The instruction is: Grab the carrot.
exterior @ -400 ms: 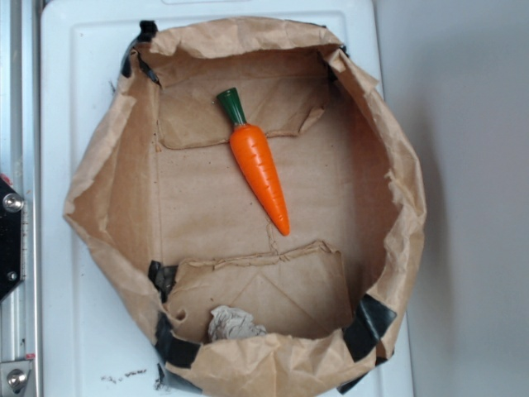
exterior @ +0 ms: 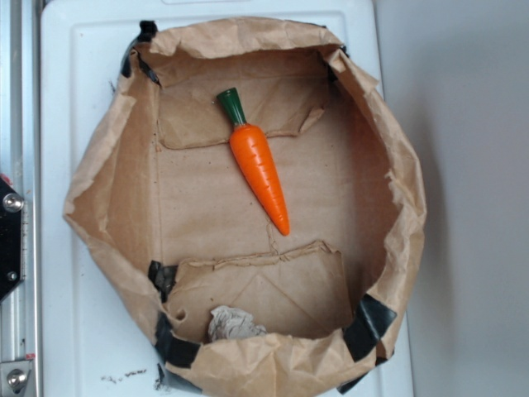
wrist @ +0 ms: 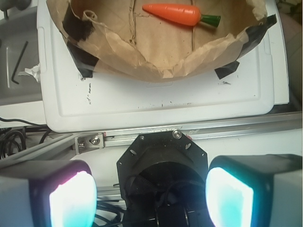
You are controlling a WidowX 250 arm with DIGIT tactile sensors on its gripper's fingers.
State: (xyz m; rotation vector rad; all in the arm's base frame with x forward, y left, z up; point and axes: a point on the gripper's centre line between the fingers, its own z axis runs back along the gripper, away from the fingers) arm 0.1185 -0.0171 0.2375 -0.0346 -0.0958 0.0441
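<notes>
The orange carrot [exterior: 260,167] with a dark green stem cap lies flat on the bottom of a shallow brown paper bag [exterior: 107,182], tip pointing toward the lower right. In the wrist view the carrot [wrist: 176,13] shows at the top edge, stem to the right. My gripper [wrist: 150,197] hangs well outside the bag, over the robot's black base [wrist: 162,165], with its two glowing pads [wrist: 73,201] wide apart and nothing between them. The gripper does not show in the exterior view.
The bag rests on a white plastic board [exterior: 62,289] and is fixed with black tape [exterior: 368,327]. A crumpled paper scrap [exterior: 234,322] lies in the bag's near fold. A metal rail [wrist: 213,128] runs along the board's edge. An Allen key [wrist: 18,64] lies at the left.
</notes>
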